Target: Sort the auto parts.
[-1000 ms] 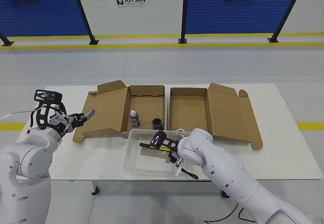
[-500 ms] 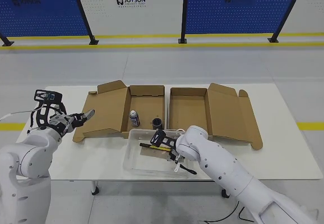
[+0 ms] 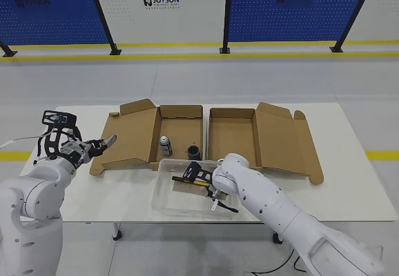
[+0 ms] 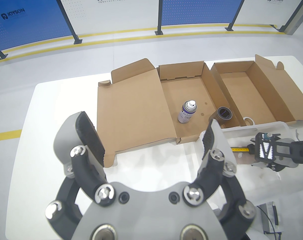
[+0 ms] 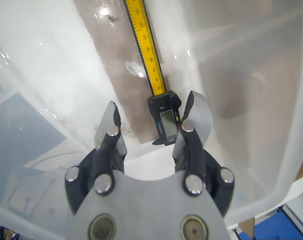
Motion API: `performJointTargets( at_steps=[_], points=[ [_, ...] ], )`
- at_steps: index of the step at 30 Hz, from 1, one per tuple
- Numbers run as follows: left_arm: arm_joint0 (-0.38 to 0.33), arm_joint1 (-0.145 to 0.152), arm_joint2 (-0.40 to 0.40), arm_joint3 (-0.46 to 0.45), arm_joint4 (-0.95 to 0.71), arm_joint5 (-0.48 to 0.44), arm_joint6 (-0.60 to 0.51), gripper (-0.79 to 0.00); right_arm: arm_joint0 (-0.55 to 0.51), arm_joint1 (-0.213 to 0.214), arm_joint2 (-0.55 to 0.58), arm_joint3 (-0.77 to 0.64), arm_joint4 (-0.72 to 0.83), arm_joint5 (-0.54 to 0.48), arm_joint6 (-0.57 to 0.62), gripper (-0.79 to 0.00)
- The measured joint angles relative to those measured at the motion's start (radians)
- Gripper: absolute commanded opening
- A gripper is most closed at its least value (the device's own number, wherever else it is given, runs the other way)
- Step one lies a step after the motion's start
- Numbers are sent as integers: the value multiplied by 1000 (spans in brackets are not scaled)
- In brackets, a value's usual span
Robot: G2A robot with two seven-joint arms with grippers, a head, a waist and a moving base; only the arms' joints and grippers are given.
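Note:
A digital caliper with a yellow scale and a black readout head lies in the clear plastic bin. My right gripper hangs open inside the bin, its fingers on either side of the caliper's head, not closed on it; in the top view it sits at the caliper. My left gripper is open and holds nothing, above the table's left part, short of the left cardboard box. A spray can and a black cylinder stand in that box.
A second open cardboard box sits to the right of the first, with nothing visible in it, its flap spread toward the table's right side. A small white ring lies at the bin's far edge. Bare white tabletop and the left box's open flap lie around the left gripper.
My right arm has shifted left and a little farther into the bin, bringing its gripper to the caliper's head. The left arm has not moved.

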Motion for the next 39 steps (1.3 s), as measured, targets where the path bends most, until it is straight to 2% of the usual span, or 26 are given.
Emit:
performJointTargets(
  at_steps=[3,5,14,23,31,32,34,36,39],
  points=[
    [0,0,0,0,0,0,0,0,8,-10,-6,22,6,0,-3,-348],
    [0,0,0,0,0,0,0,0,12,-15,-9,33,7,0,-4,-394],
    [0,0,0,0,0,0,0,0,11,-27,-5,35,17,4,16,-406],
    [0,0,0,0,0,0,0,0,-24,-16,27,-20,38,11,56,-431],
    [0,0,0,0,0,0,0,0,-54,-6,43,-60,26,12,77,-320],
    [0,0,0,0,0,0,0,0,-56,-5,44,-63,23,12,79,-246],
    [0,0,0,0,0,0,0,0,-59,-4,46,-64,19,13,79,-209],
    [0,0,0,0,0,0,0,0,-59,-3,49,-63,15,14,78,-219],
    [0,0,0,0,0,0,0,0,-59,-4,54,-56,15,10,76,-336]
  ],
)
